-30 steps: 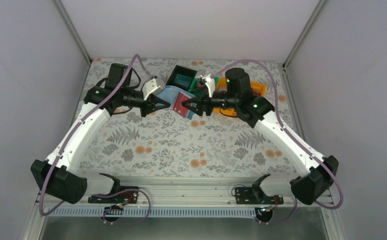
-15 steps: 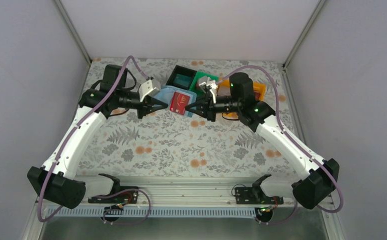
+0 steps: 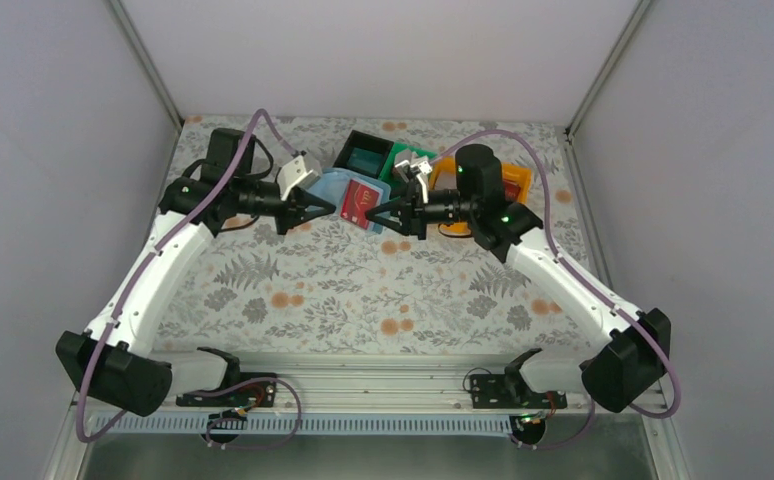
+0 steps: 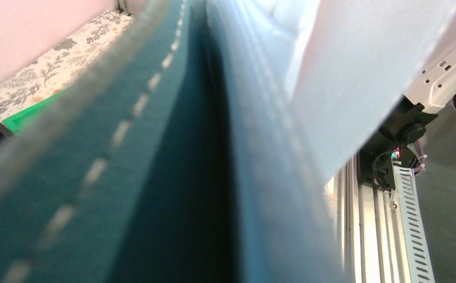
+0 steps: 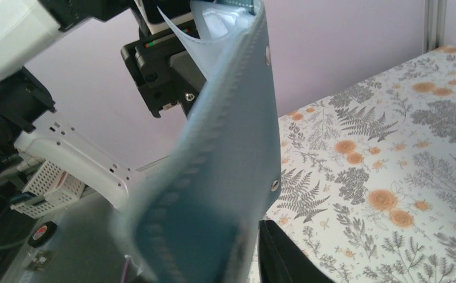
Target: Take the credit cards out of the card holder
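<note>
Left jaws clamped on wallet point(image 3: 337, 186), right jaws still closing: left gripper point(image 3: 329, 208) at left edge, right gripper point(image 3: 373, 213) opposite; red card point(image 3: 361, 205) showing.

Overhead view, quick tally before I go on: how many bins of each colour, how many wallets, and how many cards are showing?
black bin: 1
green bin: 1
orange bin: 1
card holder: 1
red card: 1
Total: 5
A teal shape inside the black bin is too unclear to count as a card.
</note>
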Robot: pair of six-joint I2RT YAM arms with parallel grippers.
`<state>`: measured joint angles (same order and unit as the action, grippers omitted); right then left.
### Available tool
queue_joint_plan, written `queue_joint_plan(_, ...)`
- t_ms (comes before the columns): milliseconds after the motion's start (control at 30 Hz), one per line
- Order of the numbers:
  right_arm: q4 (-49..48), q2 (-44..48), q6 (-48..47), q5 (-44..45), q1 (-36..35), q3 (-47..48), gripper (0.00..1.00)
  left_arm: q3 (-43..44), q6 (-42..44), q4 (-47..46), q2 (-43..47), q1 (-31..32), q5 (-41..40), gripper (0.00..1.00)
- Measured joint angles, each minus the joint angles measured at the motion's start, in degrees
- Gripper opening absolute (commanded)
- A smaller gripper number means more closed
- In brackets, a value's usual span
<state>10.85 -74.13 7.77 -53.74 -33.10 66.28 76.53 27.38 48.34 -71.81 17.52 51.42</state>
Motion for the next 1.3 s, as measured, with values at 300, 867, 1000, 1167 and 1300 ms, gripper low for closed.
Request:
queue_joint_plan(300, -2.3, 0.0, 3.8, 5.2, 0.0, -1.0, 0.04, 0.0, -1.4, -0.8, -1.4, -0.3, -1.1, 0.48)
queue_joint_plan(867, 6.4, -9.3, 16.2, 34.9, -3.5, 1.7, 0.04, 0.6, -11.9, -10.2, -4.5, -4.2, -21.1, 0.72)
queue_joint_plan(1000, 8.0, -14.1, 16.2, 40.4, -4.9, 5.3, 0.04, 0.7, -11.2, -10.1, -2.1, -4.5, -18.8, 0.48)
queue_joint_plan(1167, 8.5, -17.6, 16.2, 43.0, -7.1, 7.9, 0.04, 0.9, -12.9, -10.7, -2.2, 0.2, -5.5, 0.34)
queue_joint_plan(1300, 8.2, -17.7, 16.2, 41.7, -7.5, 8.4, 0.04, -0.8, -16.3, -13.2, -7.0, 0.9, 0.0, 0.37)
